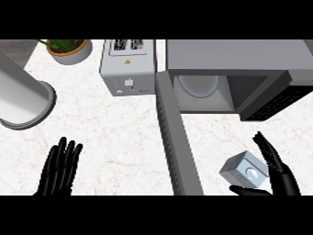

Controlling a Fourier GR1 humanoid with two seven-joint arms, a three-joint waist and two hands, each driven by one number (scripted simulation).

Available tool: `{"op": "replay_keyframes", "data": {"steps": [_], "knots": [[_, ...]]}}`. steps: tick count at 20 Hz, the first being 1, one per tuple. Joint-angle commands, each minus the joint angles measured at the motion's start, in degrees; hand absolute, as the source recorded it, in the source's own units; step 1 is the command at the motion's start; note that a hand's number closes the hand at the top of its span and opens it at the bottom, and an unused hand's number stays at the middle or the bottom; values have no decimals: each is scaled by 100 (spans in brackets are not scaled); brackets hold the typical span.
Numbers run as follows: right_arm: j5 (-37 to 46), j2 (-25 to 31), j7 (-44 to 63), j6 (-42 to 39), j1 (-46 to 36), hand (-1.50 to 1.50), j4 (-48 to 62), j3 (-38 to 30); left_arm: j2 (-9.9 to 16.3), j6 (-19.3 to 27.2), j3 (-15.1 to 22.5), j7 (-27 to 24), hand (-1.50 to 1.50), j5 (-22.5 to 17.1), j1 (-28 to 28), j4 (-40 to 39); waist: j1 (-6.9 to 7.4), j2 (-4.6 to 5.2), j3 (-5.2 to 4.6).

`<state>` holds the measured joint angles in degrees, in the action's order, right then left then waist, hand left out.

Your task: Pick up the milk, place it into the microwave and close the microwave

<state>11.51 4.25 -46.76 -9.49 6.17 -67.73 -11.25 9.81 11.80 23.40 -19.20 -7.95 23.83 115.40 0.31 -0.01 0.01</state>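
Step in hand: grasping. The small pale-blue milk carton (243, 171) sits near right on the white marble counter (111, 133), beside the right hand (281, 174), whose fingers are released. Left hand (58, 167) rests, fingers straight, near left. Next: clasp the carton, then lift it far into the grey open-doored microwave (240, 69).

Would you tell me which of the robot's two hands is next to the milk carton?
The right hand, with the milk carton beside its palm; the left hand rests open, far across the counter.

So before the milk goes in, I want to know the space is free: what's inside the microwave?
Inside the open microwave only the round turntable shows. The right part of the cavity is dark, hidden by the housing.
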Motion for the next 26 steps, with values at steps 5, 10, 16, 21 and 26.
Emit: {"op": "replay_keyframes", "data": {"steps": [5,10,16,21,26], "knots": [[39,46,-1020,562,-631,150,1486,-288,363,-412,-454,48,-150,-417,285,258,8,2,2],[439,38,-1215,1238,-1052,150,2373,-269,310,-536,-364,-524,-150,-313,689,99,44,6,3],[829,268,-952,1942,-2100,150,3336,-349,439,-751,-725,-465,-150,-623,622,125,78,19,7],[421,410,-1258,1748,-3134,150,4315,-792,544,-1006,-814,-627,-150,-749,828,170,114,28,11],[178,360,-1614,928,-3264,150,4495,-776,476,-970,-971,-391,-150,-898,600,130,79,24,7]]}}
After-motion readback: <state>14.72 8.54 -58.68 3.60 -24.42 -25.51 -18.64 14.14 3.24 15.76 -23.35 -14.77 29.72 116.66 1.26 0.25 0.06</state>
